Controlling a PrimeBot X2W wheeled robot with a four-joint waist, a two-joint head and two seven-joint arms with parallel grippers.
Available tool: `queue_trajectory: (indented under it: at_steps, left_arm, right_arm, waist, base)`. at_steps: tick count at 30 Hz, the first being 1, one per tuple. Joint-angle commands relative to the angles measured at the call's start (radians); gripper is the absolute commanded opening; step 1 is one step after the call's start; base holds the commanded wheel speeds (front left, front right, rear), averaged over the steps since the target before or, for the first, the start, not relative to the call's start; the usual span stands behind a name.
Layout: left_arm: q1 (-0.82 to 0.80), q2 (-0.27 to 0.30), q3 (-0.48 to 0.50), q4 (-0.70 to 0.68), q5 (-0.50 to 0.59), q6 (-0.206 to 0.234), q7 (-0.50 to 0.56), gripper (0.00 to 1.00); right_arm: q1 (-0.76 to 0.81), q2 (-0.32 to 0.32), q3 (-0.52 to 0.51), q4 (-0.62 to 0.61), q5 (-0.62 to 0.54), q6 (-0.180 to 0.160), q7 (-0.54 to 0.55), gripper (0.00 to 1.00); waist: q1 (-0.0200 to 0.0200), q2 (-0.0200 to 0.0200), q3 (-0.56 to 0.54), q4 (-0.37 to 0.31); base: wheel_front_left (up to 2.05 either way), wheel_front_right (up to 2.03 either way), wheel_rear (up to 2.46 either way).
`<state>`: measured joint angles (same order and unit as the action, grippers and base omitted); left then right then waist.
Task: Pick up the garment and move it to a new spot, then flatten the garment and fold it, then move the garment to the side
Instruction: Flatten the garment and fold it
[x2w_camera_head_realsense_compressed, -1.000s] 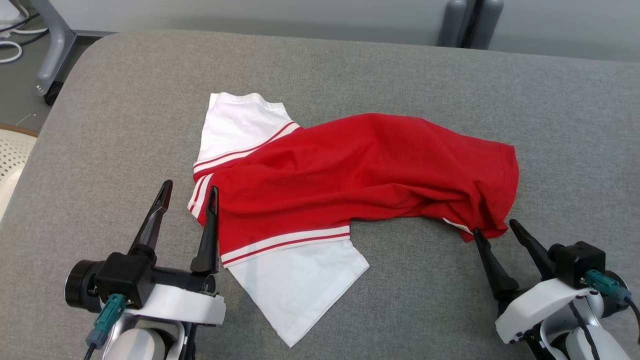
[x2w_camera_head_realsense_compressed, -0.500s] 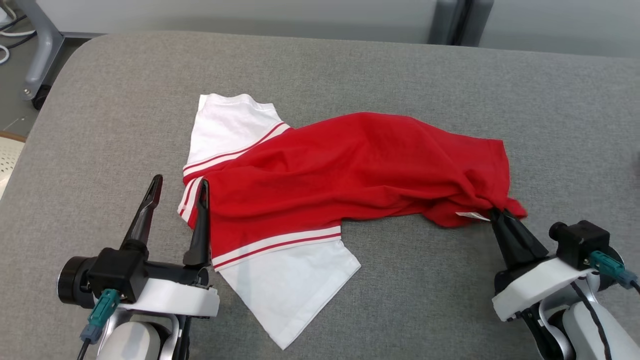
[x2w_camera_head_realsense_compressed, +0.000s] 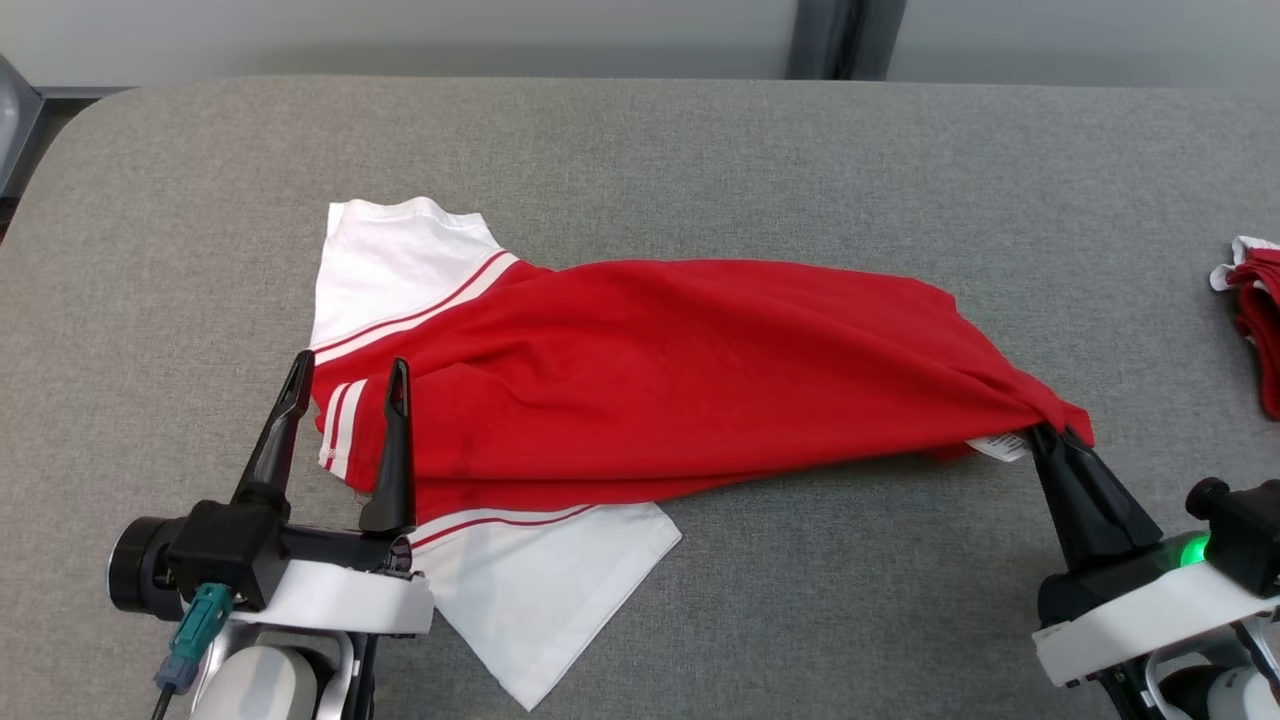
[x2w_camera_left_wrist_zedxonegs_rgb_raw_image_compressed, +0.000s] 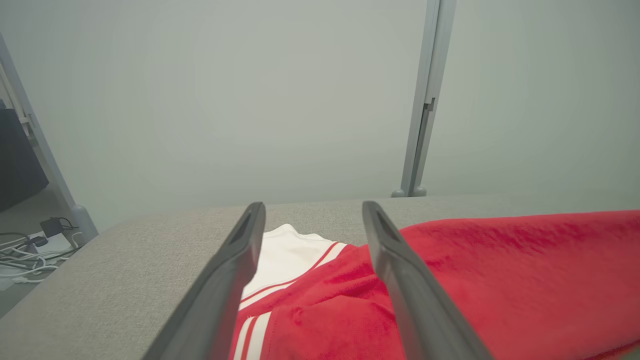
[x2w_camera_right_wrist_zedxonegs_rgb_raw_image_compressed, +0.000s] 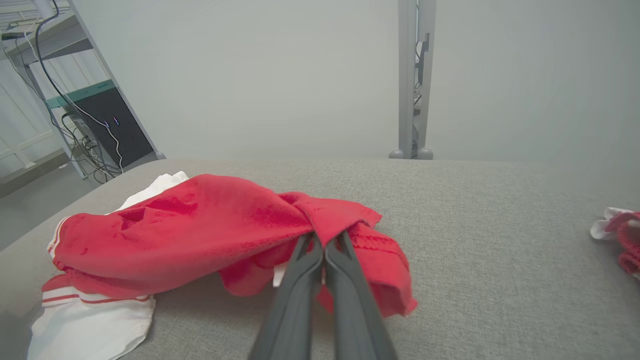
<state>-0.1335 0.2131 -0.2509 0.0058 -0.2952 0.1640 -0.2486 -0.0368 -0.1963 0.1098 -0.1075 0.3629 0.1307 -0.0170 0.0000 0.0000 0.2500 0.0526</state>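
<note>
Stretching sideways across the bench (x2w_camera_head_realsense_compressed: 700, 140), the garment (x2w_camera_head_realsense_compressed: 680, 380) is pinched at its right end by the closed right jaws. Its left edge is straddled by the open, empty left jaws.

- left gripper (x2w_camera_head_realsense_compressed: 349, 361), two long dark plastic fingers: spread wide, pointing pretty much straight up the head view
- its white-shelled wrist (x2w_camera_head_realsense_compressed: 335, 608) sits low at lower left
- right gripper (x2w_camera_head_realsense_compressed: 1052, 435): fingers pinched tight together on a corner of the red and white cotton shirt (x2w_camera_head_realsense_compressed: 700, 370), leaning up and left
- small green light (x2w_camera_head_realsense_compressed: 1192, 549) glowing on that wrist
</note>
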Motion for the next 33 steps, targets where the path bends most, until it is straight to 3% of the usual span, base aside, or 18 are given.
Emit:
queue_trajectory:
  at_steps: [1,9,18,25,26,27,33]
  left_arm:
    - [-0.022,0.005,-0.001,-0.004,0.005,0.002,-0.007,1.0]
    - [-0.057,-0.009,-0.02,-0.005,0.014,-0.007,-0.009,1.0]
    - [-0.096,-0.029,-0.032,0.007,0.015,-0.018,-0.015,1.0]
    - [-0.112,-0.044,-0.034,0.02,0.023,-0.024,-0.017,1.0]
    - [-0.112,-0.044,-0.035,0.021,0.024,-0.026,-0.018,1.0]
    - [-0.111,-0.045,-0.035,0.024,0.025,-0.027,-0.018,1.0]
    - [-0.109,-0.044,-0.029,0.037,0.032,-0.027,-0.017,1.0]
  right_arm:
    - [-0.001,-0.005,-0.009,-0.006,-0.003,0.0,0.005,0.0]
    - [-0.081,-0.01,-0.039,0.027,0.009,0.0,0.022,0.0]
    - [-0.221,-0.055,-0.022,0.195,0.04,0.0,0.004,0.0]
    - [-0.308,-0.075,0.015,0.344,0.07,0.0,-0.025,0.0]
    - [-0.318,-0.077,0.021,0.361,0.07,0.0,-0.034,0.42]
    - [-0.325,-0.078,0.028,0.376,0.073,0.0,-0.042,1.0]
    - [-0.317,-0.077,0.055,0.417,0.082,0.0,-0.097,1.0]
  waist:
    - [0.0,0.0,0.008,0.002]
    - [0.0,0.0,0.065,0.053]
    - [0.0,0.0,0.137,0.12]
    - [0.0,0.0,0.161,0.131]
    - [0.0,0.0,0.161,0.13]
    - [0.0,0.0,0.161,0.128]
    - [0.0,0.0,0.139,0.106]
  base:
    - [0.0,0.0,0.0]
    - [0.0,0.0,0.0]
    - [0.0,0.0,0.0]
    - [0.0,0.0,0.0]
    - [0.0,0.0,0.0]
    - [0.0,0.0,0.0]
    - [0.0,0.0,0.0]
